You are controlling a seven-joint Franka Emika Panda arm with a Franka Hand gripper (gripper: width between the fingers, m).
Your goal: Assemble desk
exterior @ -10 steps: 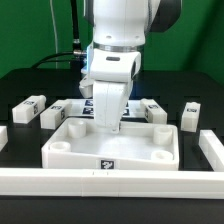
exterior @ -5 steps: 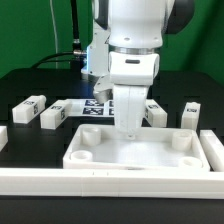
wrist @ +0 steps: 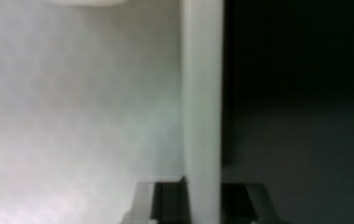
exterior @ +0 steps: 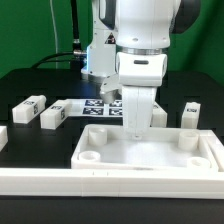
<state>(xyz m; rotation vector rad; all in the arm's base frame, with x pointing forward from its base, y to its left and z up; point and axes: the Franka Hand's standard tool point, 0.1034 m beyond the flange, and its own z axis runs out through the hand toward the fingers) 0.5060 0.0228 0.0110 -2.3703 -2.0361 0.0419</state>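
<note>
The white desk top (exterior: 150, 158), a tray with a raised rim and round sockets in its corners, lies flat against the front rail. My gripper (exterior: 137, 128) reaches straight down and is shut on the tray's far rim. In the wrist view that rim (wrist: 200, 100) runs between my dark fingertips (wrist: 245, 205), with the gripper (wrist: 202, 205) clamped across it. Two leg blocks (exterior: 30, 106) (exterior: 55, 115) lie at the exterior view's left. A third leg (exterior: 190, 113) is on the right, and another (exterior: 158, 112) shows just beside the gripper.
A long white rail (exterior: 100, 183) runs along the front, and a shorter one (exterior: 213, 145) stands at the exterior view's right, close to the tray's corner. The marker board (exterior: 100, 105) lies behind the tray. A small white block (exterior: 3, 136) sits at the left edge.
The gripper has dragged the desk top toward the exterior view's right and squared it up. It now sits parallel to the front rail and near the right rail.
</note>
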